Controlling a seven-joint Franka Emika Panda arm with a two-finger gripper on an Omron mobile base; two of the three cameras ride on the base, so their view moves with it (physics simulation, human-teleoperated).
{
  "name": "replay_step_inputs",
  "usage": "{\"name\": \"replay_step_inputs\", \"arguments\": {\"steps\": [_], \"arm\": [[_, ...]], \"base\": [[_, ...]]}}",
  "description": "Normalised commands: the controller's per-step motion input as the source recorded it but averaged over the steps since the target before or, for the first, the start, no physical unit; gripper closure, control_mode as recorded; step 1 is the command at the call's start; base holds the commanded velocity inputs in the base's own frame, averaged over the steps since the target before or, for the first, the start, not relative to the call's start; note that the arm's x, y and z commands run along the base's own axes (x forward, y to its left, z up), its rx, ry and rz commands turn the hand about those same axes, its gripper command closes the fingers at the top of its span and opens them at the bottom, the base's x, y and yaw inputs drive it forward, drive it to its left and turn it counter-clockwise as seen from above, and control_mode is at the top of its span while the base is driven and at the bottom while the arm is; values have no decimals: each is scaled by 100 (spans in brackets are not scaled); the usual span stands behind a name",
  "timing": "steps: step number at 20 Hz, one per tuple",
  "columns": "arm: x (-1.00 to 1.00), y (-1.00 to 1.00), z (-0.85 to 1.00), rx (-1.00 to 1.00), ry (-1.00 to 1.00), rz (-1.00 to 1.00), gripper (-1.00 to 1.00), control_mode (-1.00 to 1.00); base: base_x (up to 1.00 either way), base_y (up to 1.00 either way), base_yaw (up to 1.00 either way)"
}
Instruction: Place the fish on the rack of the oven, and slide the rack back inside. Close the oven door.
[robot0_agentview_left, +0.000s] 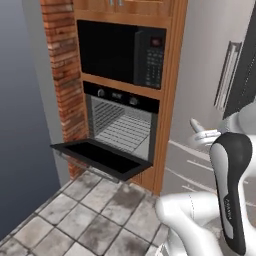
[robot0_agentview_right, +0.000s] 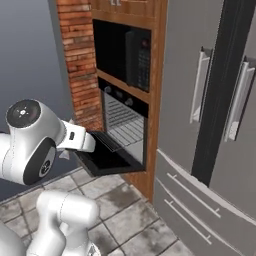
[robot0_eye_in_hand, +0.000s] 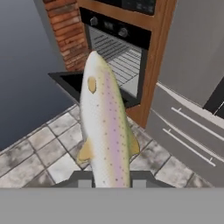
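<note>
Fish (robot0_eye_in_hand: 107, 127), sleek and tapered, speckled grey-white with a pink stripe and yellow fins, sits clamped between my fingers, held out over mottled stone floor tiles (robot0_eye_in_hand: 43, 148). My claw (robot0_eye_in_hand: 108, 181) is closed on its tail end. Ahead, the oven (robot0_agentview_left: 122, 120) gapes: ribbed silver walls, wire rack (robot0_agentview_left: 125, 131) inside, flat black oven door (robot0_agentview_left: 100, 157) dropped level.
</note>
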Motion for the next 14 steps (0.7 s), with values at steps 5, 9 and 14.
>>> {"name": "replay_step_inputs", "arguments": {"steps": [5, 9, 14], "arm": [[0, 0, 0, 0, 0, 0, 100, 100], [0, 0, 0, 0, 0, 0, 100, 100], [0, 0, 0, 0, 0, 0, 100, 100]], "base": [[38, -37, 36], [41, -73, 25], [47, -72, 19]]}}
